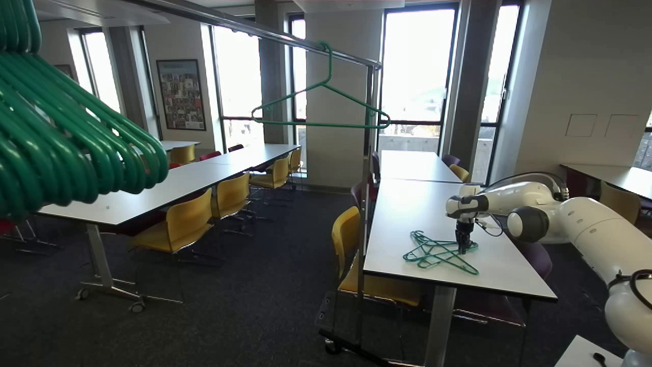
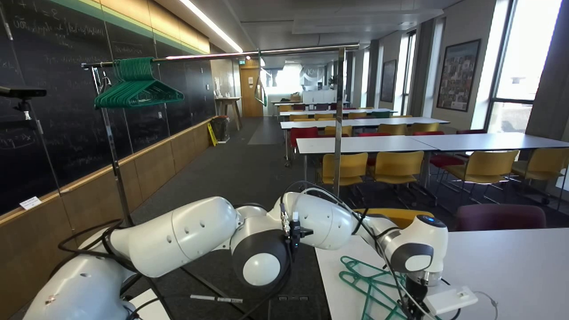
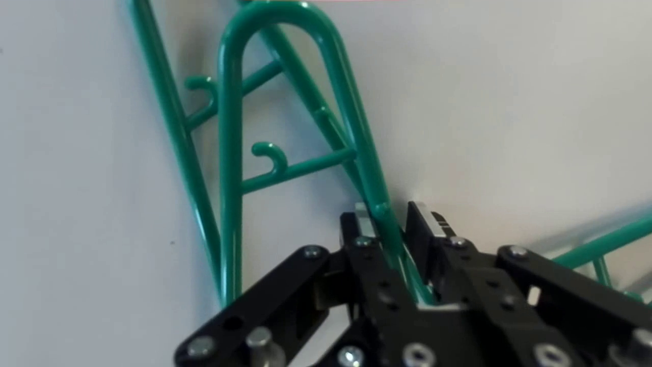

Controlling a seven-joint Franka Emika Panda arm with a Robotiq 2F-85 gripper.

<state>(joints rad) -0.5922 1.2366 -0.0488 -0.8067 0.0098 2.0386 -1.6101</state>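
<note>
Probably at the grasping step, straddling a green hanger (image 3: 364, 155) with the claw (image 3: 390, 216) (cannot tell if clenched); secure the pinch before lifting.

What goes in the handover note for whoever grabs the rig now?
Gripper: part open, down at the table, jaws either side of a hanger bar; gap on one side.
Hangers: at least two, overlapping on the table. On the rail: a bunch, plus a lone hanger apart from it.
Done: jaws around the bar.
Left, likely: a firm grip there; no hanger lifted off the table yet.
</note>
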